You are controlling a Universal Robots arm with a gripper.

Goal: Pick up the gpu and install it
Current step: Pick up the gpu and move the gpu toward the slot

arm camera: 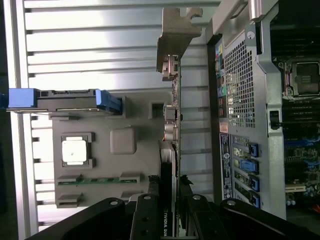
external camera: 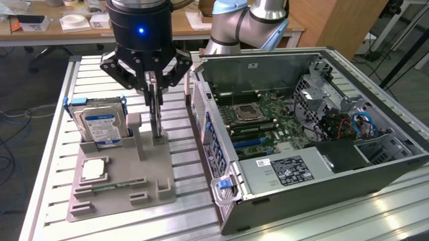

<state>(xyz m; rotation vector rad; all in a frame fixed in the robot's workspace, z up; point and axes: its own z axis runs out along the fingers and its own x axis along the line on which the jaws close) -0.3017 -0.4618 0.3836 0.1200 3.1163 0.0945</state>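
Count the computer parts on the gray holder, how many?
4: the hard drive standing on edge, the silver chip lying flat, the green stick lying beside it, and the gpu upright at the back right corner. None seem hidden.

One gpu [external camera: 155, 113], one drive [external camera: 100, 128], one case [external camera: 322, 201]

"What sits in the grey holder [external camera: 118, 173]?"
"A hard drive [external camera: 100, 125] upright in blue brackets at the far end. A square silver CPU [external camera: 94, 169] lies flat nearer the camera, with a green RAM stick [external camera: 107, 187] just beside it."
"And beneath?"
"A slatted metal table [external camera: 50, 125]. A cluttered desk [external camera: 47, 34] stands behind."
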